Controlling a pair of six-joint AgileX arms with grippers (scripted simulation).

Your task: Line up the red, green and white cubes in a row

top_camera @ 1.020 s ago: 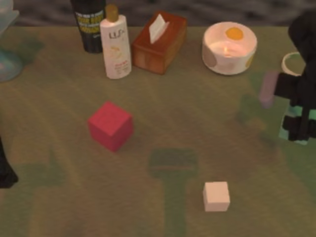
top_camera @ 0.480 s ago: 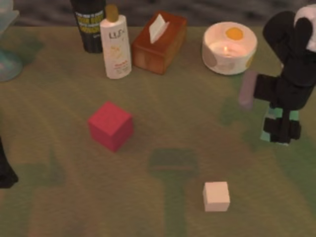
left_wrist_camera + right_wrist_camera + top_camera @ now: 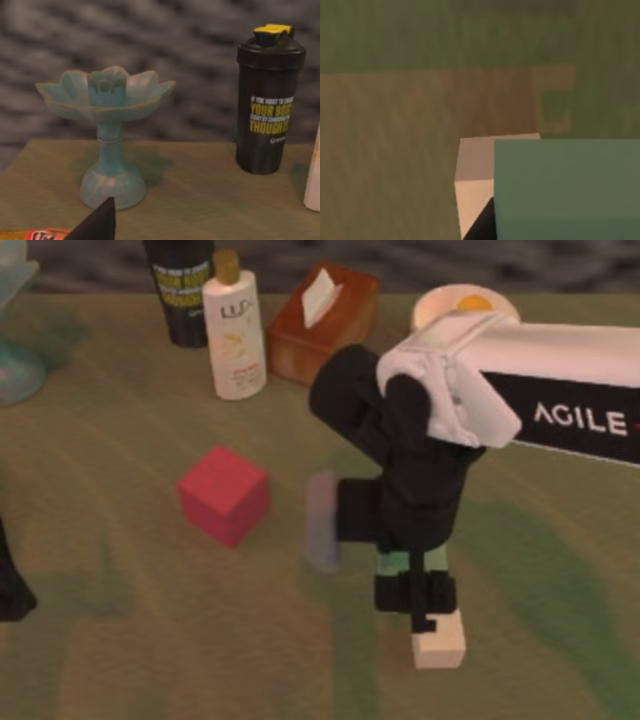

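Jaws on right gripper (image 3: 415, 608) clamp the green cube (image 3: 398, 560), carried over the white cube (image 3: 440, 648). Lower it clear beside white, level with red cube (image 3: 224, 494). Left gripper (image 3: 10, 590) parked at left edge, fingers unreadable.

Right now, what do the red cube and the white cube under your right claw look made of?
Crimson red cube: matte, uniform colour with no shine, possibly painted wood or plastic. Small off-white cube: the same flat, textureless finish, likely the same material. No grain shows, so the material stays open.
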